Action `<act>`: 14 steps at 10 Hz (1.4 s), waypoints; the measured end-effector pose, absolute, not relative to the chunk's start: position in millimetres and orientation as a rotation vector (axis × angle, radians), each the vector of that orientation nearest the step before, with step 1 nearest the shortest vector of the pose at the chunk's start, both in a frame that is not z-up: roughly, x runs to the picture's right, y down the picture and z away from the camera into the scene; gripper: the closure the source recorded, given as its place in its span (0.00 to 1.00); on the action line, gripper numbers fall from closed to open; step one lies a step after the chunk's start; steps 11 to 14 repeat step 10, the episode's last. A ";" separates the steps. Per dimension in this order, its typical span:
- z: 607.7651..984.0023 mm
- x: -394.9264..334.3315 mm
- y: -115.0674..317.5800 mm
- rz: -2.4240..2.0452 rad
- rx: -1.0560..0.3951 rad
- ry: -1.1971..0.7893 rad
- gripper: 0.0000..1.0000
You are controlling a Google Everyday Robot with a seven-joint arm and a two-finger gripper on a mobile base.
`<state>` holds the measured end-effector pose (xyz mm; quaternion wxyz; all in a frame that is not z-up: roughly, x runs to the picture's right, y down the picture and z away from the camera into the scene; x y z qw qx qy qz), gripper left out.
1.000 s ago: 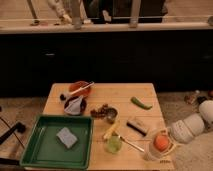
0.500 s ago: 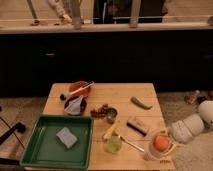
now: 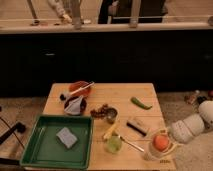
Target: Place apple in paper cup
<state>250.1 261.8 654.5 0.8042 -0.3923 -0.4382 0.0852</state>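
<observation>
The orange-red apple [image 3: 161,142] is at the front right corner of the wooden table [image 3: 120,95]. It rests at the mouth of the pale paper cup [image 3: 151,152], whose rim shows just below and left of it. My gripper [image 3: 165,144] is right at the apple, and its white arm [image 3: 192,127] reaches in from the right past the table edge. The gripper hides part of the cup.
A green tray [image 3: 35,150] with a grey-blue sponge [image 3: 66,136] lies front left. An orange-red bowl [image 3: 79,90], a dark bowl [image 3: 75,105], a small metal cup [image 3: 111,115], a yellow-green cup with a spoon [image 3: 114,145], a green pepper [image 3: 141,103] and a dark bar [image 3: 136,126] stand around.
</observation>
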 end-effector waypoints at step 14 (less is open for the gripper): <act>652.4 249.6 258.2 0.169 -0.827 -0.957 0.20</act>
